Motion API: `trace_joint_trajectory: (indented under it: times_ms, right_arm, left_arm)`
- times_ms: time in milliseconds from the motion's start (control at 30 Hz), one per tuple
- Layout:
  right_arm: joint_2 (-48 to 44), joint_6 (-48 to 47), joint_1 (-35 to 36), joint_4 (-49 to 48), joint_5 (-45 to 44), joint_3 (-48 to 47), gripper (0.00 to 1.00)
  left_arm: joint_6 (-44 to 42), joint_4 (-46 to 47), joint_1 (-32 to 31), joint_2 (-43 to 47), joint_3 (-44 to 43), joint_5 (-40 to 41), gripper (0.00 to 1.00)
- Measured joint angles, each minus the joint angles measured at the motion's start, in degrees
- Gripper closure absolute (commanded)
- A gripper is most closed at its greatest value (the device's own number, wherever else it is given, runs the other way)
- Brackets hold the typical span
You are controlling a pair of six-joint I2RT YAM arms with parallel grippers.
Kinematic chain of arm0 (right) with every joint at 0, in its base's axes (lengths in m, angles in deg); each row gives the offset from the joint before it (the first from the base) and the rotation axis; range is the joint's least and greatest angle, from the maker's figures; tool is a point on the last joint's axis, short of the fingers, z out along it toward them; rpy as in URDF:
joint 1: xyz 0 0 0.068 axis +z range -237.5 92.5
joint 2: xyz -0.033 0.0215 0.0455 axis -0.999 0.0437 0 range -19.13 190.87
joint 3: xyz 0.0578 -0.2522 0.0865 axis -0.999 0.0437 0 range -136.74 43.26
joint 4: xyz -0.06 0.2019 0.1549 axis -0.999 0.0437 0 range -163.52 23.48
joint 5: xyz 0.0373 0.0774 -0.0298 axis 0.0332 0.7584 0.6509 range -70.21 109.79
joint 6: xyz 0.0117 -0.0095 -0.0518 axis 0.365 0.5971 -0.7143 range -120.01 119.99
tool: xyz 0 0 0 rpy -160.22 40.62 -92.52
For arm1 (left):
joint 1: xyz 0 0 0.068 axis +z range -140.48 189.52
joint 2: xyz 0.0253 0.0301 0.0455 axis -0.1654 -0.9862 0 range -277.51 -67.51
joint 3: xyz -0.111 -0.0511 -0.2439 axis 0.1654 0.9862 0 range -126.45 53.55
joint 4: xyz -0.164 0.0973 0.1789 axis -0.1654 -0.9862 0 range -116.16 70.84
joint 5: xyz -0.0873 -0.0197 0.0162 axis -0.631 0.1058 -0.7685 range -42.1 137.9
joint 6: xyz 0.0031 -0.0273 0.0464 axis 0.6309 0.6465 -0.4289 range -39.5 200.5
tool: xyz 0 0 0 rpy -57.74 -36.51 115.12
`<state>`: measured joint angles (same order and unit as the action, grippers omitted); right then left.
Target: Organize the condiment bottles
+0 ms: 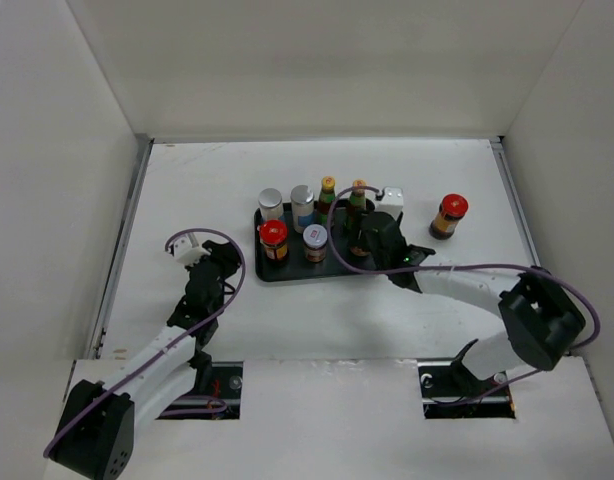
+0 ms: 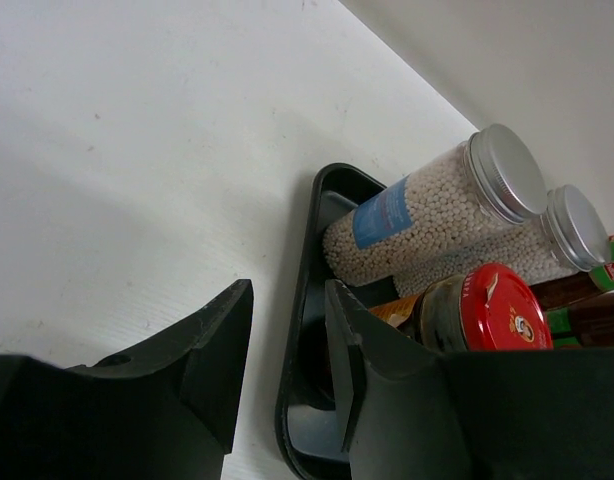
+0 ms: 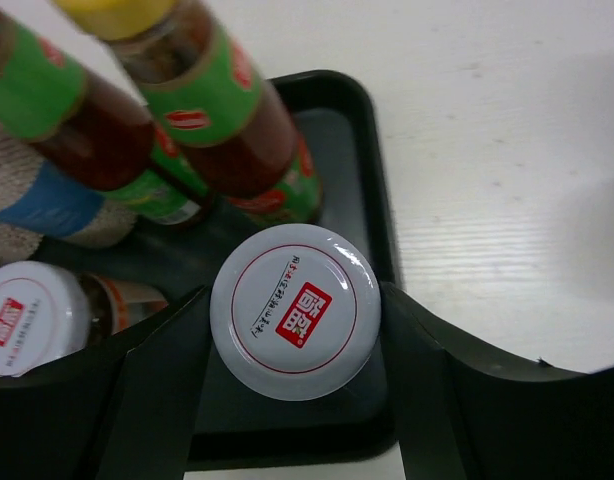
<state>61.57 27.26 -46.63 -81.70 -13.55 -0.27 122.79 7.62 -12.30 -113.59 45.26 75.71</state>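
R gripper (image 3: 294, 300) clamps white-lid jar (image 3: 294, 311) at tray's (image 3: 375, 150) right end, L gripper (image 2: 287, 300) slightly apart, empty, beside tray; best keep jar upright, clear of sauce bottles (image 3: 227, 110).

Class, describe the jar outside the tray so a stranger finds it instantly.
Find the black tray mid-table. To its right a red-capped jar stands alone on the white tabletop. It is the only jar not on the tray.

Black tray (image 1: 287, 277); green-labelled sauce bottle (image 3: 222, 110); red-capped jar (image 1: 449, 216); white-lidded jar (image 3: 294, 310), red square emblem.
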Motion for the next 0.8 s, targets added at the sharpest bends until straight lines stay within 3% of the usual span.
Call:
trace_joint_trajectory:
  times_ms: [367, 600, 700, 800]
  right_arm:
    - [14.3, 0.0, 6.3, -4.6, 2.3, -9.3, 0.51]
    - [17.1, 0.3, 8.7, -6.1, 2.0, -12.2, 0.07]
    - [16.0, 0.2, 9.1, -6.3, 1.8, -12.2, 0.00]
    - [11.9, -0.4, 9.1, -6.1, 1.9, -11.3, 0.00]
  left_arm:
    - [0.1, 1.1, 0.0, -1.0, 0.0, 0.0, 0.66]
    - [0.1, 1.3, 0.0, -1.3, 0.1, 0.0, 0.64]
    - [0.1, 1.3, 0.0, -1.3, 0.1, 0.0, 0.63]
    - [0.2, 1.4, 0.0, -1.3, 0.1, 0.0, 0.61]
